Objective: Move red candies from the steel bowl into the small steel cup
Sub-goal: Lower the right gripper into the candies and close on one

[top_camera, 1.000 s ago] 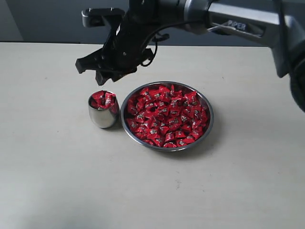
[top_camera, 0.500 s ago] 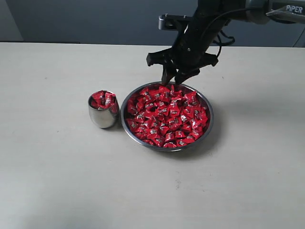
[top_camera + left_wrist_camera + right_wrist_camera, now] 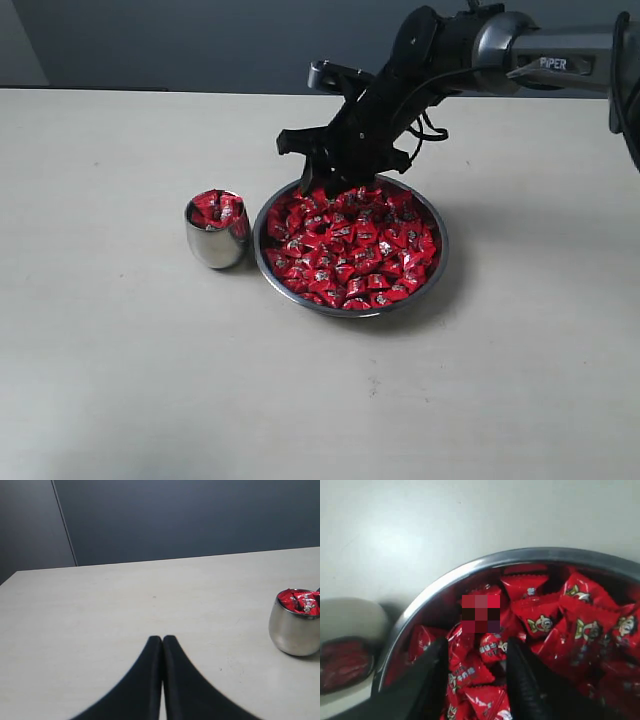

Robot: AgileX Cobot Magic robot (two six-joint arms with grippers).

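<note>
Right wrist view: right gripper [image 3: 476, 647] spread astride shiny red wrapped candies [image 3: 580, 615] heaped in the wide shallow steel bowl [image 3: 445, 580]; small round steel cup [image 3: 214, 248] just beside it. Left gripper [image 3: 162, 641] pressed together.

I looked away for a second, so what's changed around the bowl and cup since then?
The right gripper swung from above the small steel cup across to the steel bowl and dipped, jaws open, among the red candies near its rim. Nothing grasped yet. Cup and bowl stayed put.
</note>
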